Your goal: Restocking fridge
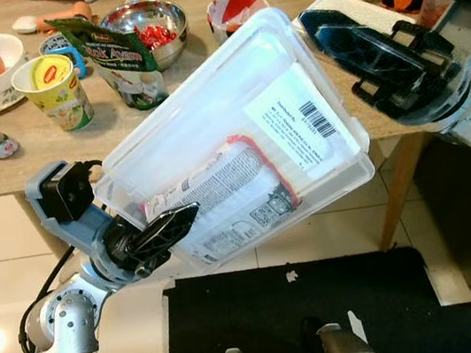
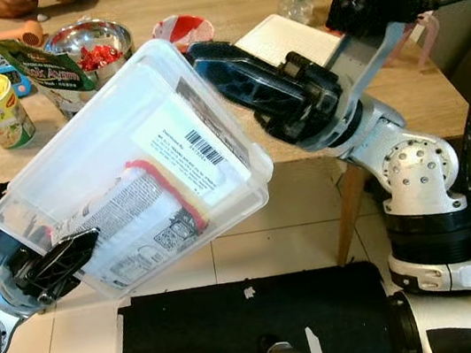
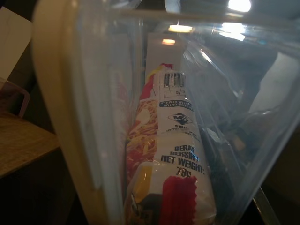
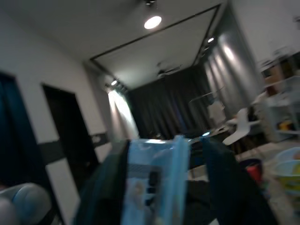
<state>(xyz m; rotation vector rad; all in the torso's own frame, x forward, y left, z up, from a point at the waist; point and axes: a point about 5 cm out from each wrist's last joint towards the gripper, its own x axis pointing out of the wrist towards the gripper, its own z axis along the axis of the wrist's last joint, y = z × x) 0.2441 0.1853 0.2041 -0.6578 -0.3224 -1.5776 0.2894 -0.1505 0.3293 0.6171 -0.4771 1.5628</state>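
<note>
Of the two grippers, left [image 1: 167, 227] at lower left and right [image 1: 349, 46] at upper right, only the left is clamped on a tilted clear bin [image 1: 208, 118] at frame centre; a noodle packet [image 1: 221, 197] is held inside.

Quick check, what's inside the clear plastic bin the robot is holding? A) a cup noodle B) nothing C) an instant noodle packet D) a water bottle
C: an instant noodle packet lies inside the clear bin, which is tilted and held by the left gripper; the cup noodle stands on the table.
</note>
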